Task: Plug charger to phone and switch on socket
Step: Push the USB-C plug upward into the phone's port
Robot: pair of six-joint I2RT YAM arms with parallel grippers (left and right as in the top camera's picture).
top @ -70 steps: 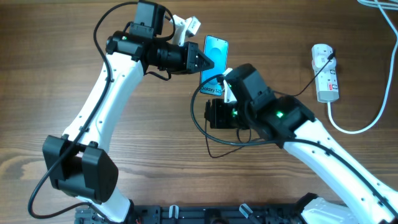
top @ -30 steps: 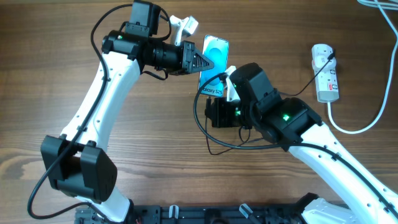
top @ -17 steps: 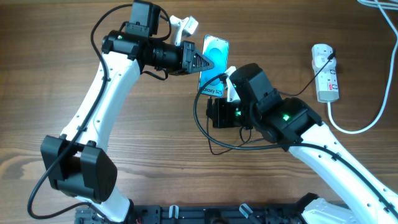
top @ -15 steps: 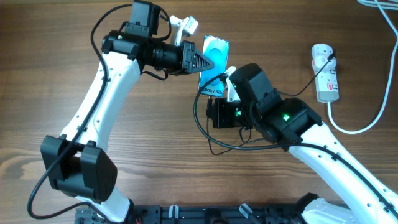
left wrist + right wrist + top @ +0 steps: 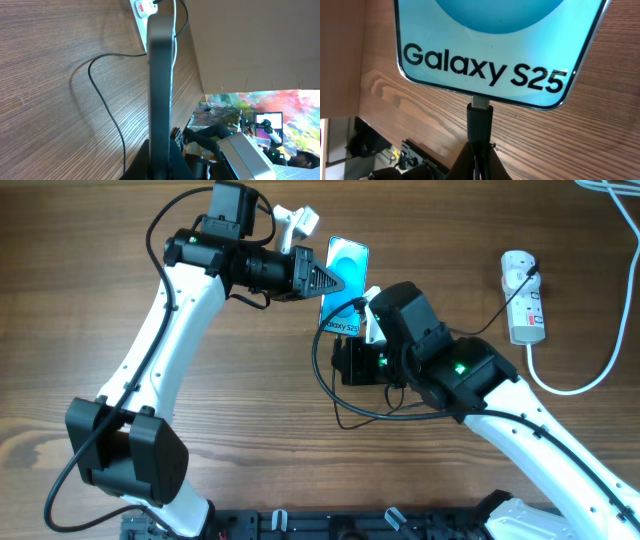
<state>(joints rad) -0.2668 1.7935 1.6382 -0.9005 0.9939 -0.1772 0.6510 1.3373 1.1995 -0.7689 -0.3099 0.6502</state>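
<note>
The phone (image 5: 344, 275) has a cyan screen and a white strip reading "Galaxy S25" (image 5: 485, 70). My left gripper (image 5: 322, 278) is shut on its left edge and holds it above the table; the left wrist view shows the phone edge-on (image 5: 160, 90). My right gripper (image 5: 358, 330) is shut on the charger connector (image 5: 479, 122), whose metal tip sits at the port in the phone's bottom edge. The thin black charger cable (image 5: 335, 405) curls under my right arm, and the plug (image 5: 527, 273) sits in the white socket strip (image 5: 523, 298) at the right.
The socket's thick white cord (image 5: 585, 385) loops to the right edge of the wooden table (image 5: 250, 440). Another white cord (image 5: 612, 195) lies at the top right corner. The cable also trails on the wood in the left wrist view (image 5: 107, 107).
Since 2.3 s ago, both arms shifted slightly and the phone moved a little up. Nothing visibly changed in the last second.
</note>
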